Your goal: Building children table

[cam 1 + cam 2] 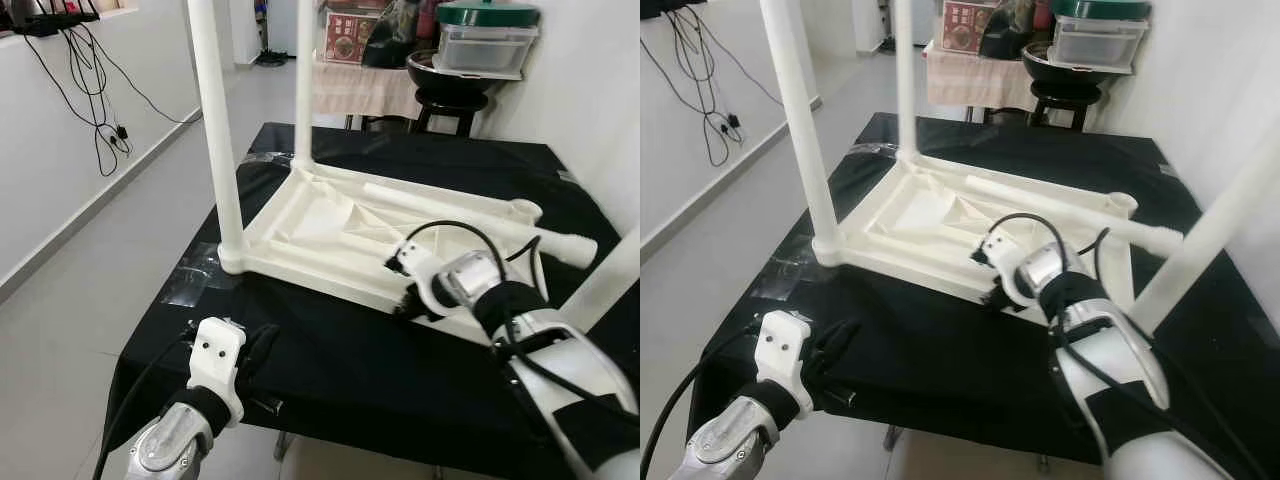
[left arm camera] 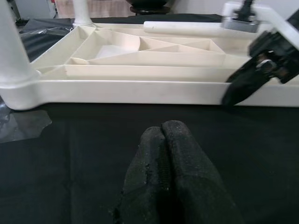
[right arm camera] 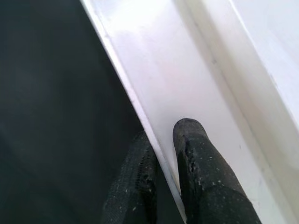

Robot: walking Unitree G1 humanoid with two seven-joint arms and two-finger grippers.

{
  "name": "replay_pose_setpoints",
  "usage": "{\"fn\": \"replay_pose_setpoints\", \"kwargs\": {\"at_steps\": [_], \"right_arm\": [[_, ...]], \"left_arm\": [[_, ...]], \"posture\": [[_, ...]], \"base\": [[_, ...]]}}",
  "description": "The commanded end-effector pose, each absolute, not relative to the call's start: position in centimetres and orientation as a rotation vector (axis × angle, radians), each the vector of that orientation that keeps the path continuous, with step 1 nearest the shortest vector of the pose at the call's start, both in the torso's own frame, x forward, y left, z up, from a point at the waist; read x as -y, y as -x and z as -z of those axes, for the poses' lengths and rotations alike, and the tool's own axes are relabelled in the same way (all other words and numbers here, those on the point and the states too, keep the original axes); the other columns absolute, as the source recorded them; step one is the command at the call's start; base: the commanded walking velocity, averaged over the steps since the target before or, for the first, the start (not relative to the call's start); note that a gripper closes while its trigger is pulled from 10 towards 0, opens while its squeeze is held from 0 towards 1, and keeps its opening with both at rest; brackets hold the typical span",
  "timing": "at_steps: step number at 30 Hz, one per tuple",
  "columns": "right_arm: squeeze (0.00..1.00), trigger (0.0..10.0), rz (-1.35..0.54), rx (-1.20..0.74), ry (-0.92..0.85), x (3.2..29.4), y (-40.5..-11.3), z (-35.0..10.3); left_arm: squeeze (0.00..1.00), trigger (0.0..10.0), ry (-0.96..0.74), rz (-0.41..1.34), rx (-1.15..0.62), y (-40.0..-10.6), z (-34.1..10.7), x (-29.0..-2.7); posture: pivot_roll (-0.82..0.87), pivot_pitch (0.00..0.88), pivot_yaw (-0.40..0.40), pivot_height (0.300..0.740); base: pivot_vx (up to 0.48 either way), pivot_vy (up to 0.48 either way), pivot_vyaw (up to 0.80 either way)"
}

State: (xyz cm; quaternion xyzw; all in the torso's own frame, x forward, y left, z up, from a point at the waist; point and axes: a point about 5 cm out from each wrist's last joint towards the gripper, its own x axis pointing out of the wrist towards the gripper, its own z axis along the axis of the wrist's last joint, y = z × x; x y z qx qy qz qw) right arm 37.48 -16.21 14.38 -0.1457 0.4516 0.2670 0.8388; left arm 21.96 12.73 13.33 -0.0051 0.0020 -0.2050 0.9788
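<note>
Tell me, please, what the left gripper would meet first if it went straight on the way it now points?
Probably the near side rim of the upturned white plastic tabletop. The left gripper, fingers shut, points across bare black tablecloth toward that rim, with nothing between; depth is hard to judge.

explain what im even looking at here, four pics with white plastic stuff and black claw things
It is a humanoid robot assembling a children's table. The two wide pictures come from its head camera, looking down at a black-covered table. On that lies the white tabletop, upside down, with three legs screwed in and pointing up, and a loose leg lying along its far edge.

The other two pictures come from cameras on its wrists, looking along each gripper's black fingers. The right gripper pinches the tabletop's near rim, one finger on each side. The left gripper is shut, holding nothing, and rests on the black cloth facing the tabletop.

Behind stand a stool and a plastic box.
</note>
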Motion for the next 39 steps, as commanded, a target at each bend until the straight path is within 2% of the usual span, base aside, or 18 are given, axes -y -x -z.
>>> {"fn": "replay_pose_setpoints", "kwargs": {"at_steps": [1,2,5,14,18,27,29,35,39], "right_arm": [[0.00,0.0,-0.534,-0.999,0.213,15.9,-36.7,-12.7],[0.00,0.0,-0.534,-0.999,0.213,15.9,-36.7,-12.7],[0.00,0.0,-0.540,-0.995,0.150,12.1,-36.0,-12.1],[0.00,0.0,-0.509,-0.960,0.106,8.1,-35.2,-11.9],[0.00,0.0,-0.513,-0.956,0.128,8.2,-35.0,-12.3],[0.00,0.0,-0.438,-0.973,0.132,11.1,-33.8,-12.7],[0.00,0.0,-0.456,-1.002,0.127,11.8,-32.6,-12.5],[0.00,0.0,-0.505,-1.050,0.115,12.2,-30.5,-12.3],[0.00,0.0,-0.511,-1.062,0.109,12.3,-30.1,-12.2]], "left_arm": [[0.00,10.0,0.012,0.414,-0.001,-21.9,-13.6,-12.8],[0.00,10.0,0.012,0.414,-0.001,-21.9,-13.6,-12.8],[0.00,10.0,0.010,0.414,-0.002,-21.9,-13.6,-12.9],[0.00,10.0,0.001,0.412,-0.001,-22.0,-13.5,-12.8],[0.00,10.0,-0.001,0.411,-0.001,-22.0,-13.5,-12.7],[0.00,10.0,0.003,0.412,-0.003,-22.0,-13.4,-12.8],[0.00,10.0,0.002,0.415,-0.006,-21.9,-13.4,-12.9],[0.00,10.0,-0.002,0.422,-0.011,-21.9,-13.3,-13.1],[0.00,10.0,-0.003,0.423,-0.012,-21.9,-13.3,-13.1]], "posture": [[-0.07,0.034,-0.054,0.740],[-0.07,0.034,-0.054,0.740],[-0.07,0.032,-0.052,0.740],[-0.06,0.023,-0.056,0.740],[-0.06,0.021,-0.058,0.740],[-0.07,0.020,-0.058,0.740],[-0.07,0.020,-0.047,0.740],[-0.08,0.019,-0.041,0.740],[-0.07,0.019,-0.041,0.740]], "base": [[0.000,0.000,0.00],[0.000,0.000,0.00],[0.000,0.000,0.00],[0.000,0.000,0.00],[0.000,0.000,0.00],[0.000,0.000,0.00],[0.000,0.000,0.00],[0.000,0.000,0.00],[0.000,0.000,0.00]]}}
